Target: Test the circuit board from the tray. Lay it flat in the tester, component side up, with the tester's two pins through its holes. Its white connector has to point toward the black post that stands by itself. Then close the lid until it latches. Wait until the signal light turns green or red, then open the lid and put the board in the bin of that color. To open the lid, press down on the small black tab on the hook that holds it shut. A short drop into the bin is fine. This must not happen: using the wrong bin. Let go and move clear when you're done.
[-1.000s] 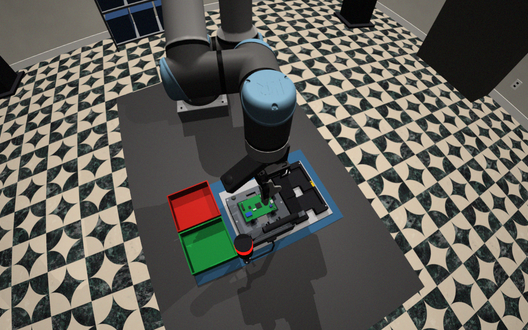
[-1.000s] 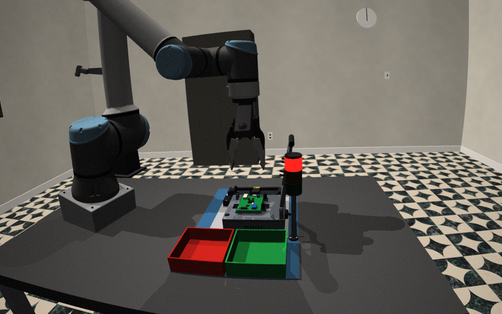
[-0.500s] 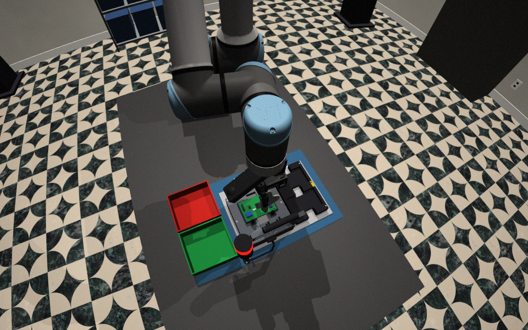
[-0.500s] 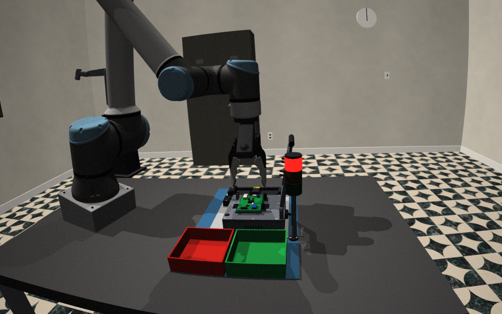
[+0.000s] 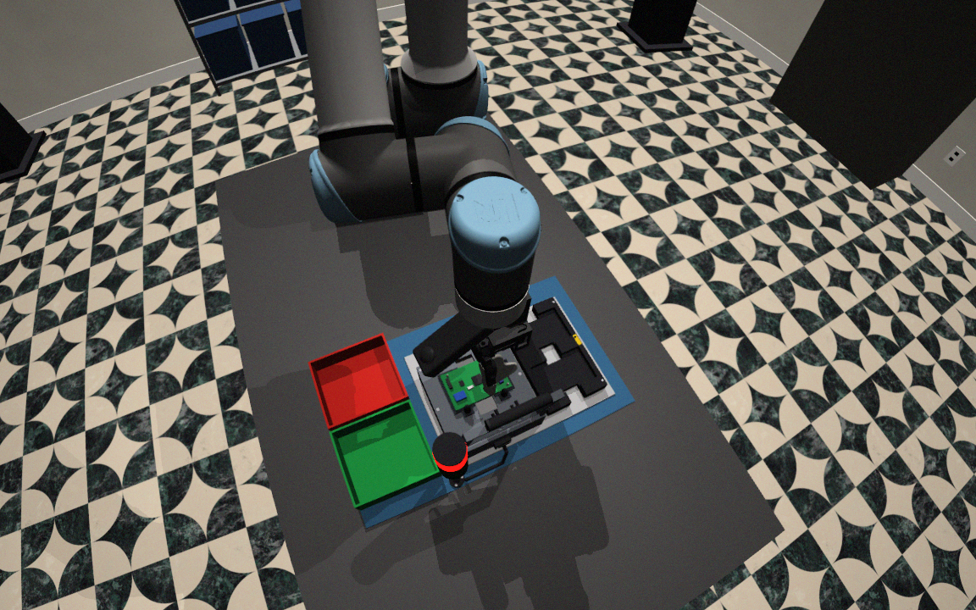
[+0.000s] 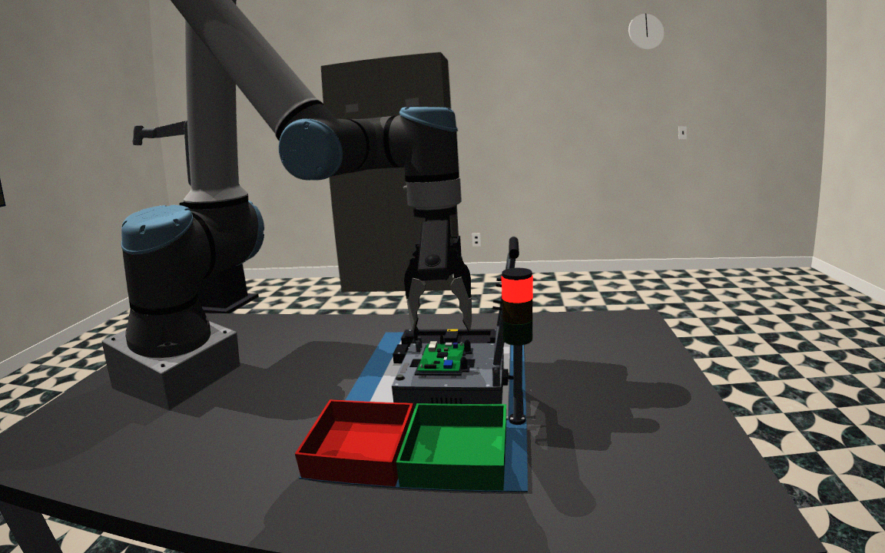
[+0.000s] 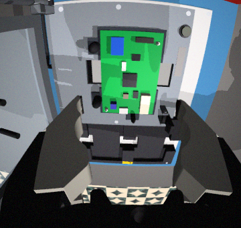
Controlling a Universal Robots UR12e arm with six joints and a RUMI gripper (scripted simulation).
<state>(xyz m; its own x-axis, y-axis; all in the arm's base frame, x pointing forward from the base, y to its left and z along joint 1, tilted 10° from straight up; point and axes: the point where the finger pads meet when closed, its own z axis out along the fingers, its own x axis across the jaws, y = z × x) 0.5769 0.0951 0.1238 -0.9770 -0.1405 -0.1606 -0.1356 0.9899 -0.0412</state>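
The green circuit board (image 5: 459, 379) (image 6: 440, 357) (image 7: 112, 82) lies flat, component side up, in the tester (image 7: 70, 21) (image 6: 445, 395). Pin tips show at two opposite corners. Its large white connector (image 7: 144, 104) is at the end near the lone black post (image 7: 132, 117). The gripper (image 5: 497, 380) (image 6: 441, 329) (image 7: 130, 101) is open and empty, just above the board's connector end, one finger on each side. The lid (image 7: 20, 61) stands open. The hook (image 7: 163, 116) is beside the connector end. The signal light (image 5: 451, 458) (image 6: 516, 289) shows red.
The black tray (image 5: 586, 363) (image 7: 104, 134) beside the tester holds no board. The red bin (image 5: 357, 386) (image 6: 346, 468) and green bin (image 5: 385, 458) (image 6: 450, 475) are empty, at the tester's other end. The lid's handle (image 6: 513, 247) and the light's pole (image 6: 517, 385) stand tall at one side.
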